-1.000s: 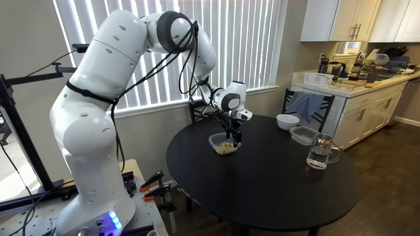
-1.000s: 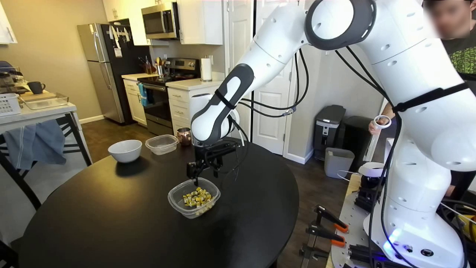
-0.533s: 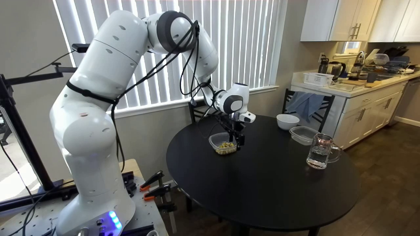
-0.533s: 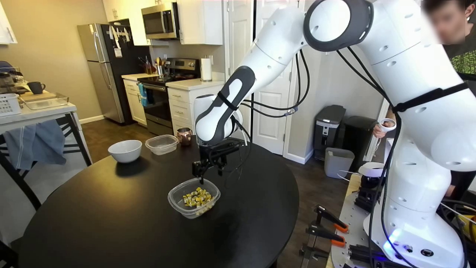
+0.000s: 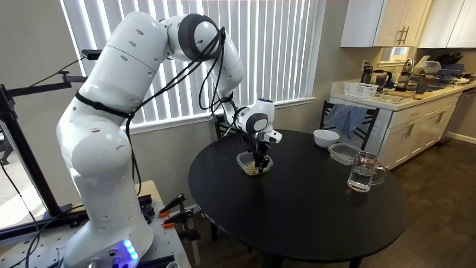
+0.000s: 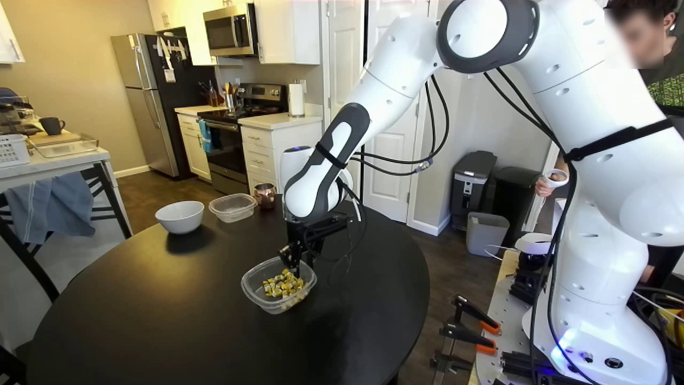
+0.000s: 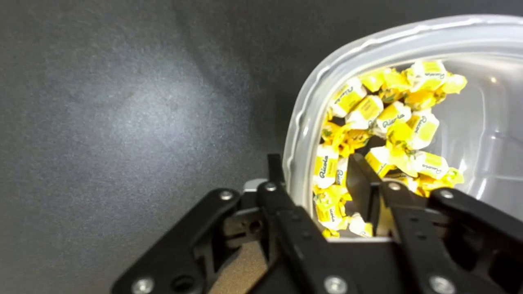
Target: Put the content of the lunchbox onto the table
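Observation:
The lunchbox [image 6: 256, 294], a shallow clear plastic container, stands upright on the round black table [image 6: 176, 321], as both exterior views show. Its content [image 7: 392, 118], yellow and white wrapped sweets, lies inside. My gripper [image 7: 317, 159] points down over the lunchbox's edge with its jaws part way apart. In the wrist view one finger [image 7: 276, 167] is outside the wall and the opposite finger [image 7: 363, 175] is inside among the sweets. The rim passes between them, with a gap to the inner finger. Whether the outer finger touches the wall, I cannot tell.
A white bowl [image 6: 180, 216] and another clear container [image 6: 233, 207] stand toward the far side of the table. A glass mug [image 5: 361, 173] is near its edge in an exterior view. Black cables [image 6: 350, 235] hang beside the wrist. A chair [image 5: 349, 123] with a blue cloth adjoins the table.
The gripper first shifted slightly away from the lunchbox, then came back and down over its rim. Its jaws have narrowed. The lunchbox and sweets stay in place.

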`<state>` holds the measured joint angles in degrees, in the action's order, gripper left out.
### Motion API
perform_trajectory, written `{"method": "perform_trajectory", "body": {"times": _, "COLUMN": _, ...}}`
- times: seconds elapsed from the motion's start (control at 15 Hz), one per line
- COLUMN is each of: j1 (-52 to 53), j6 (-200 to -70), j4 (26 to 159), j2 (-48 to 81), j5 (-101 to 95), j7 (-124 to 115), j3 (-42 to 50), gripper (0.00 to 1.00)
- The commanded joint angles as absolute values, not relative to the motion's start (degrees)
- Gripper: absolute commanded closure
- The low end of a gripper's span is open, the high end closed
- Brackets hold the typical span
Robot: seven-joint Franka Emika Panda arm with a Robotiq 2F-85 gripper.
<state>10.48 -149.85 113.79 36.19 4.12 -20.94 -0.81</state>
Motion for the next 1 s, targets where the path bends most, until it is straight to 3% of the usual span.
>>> {"method": "perform_trajectory", "body": {"times": 0.0, "j1": 9.8, "j6": -153.4, "j4": 116.7, "j2": 35.1, "j5": 4.8, "j7": -19.4, "j3": -0.6, "gripper": 0.85}}
{"method": "perform_trajectory", "body": {"times": 0.13, "j1": 9.5, "j6": -153.9, "j4": 117.6, "j2": 34.6, "j5": 4.6, "j7": -19.5, "j3": 0.2, "gripper": 0.98}}
{"method": "perform_trajectory", "body": {"times": 0.2, "j1": 9.5, "j6": -154.2, "j4": 118.1, "j2": 34.1, "j5": 4.1, "j7": -19.5, "j3": 0.9, "gripper": 0.99}}
{"method": "perform_trajectory", "body": {"times": 0.93, "j1": 18.3, "j6": -141.1, "j4": 114.4, "j2": 28.6, "j5": -24.8, "j7": -23.1, "j3": 13.6, "gripper": 0.99}}
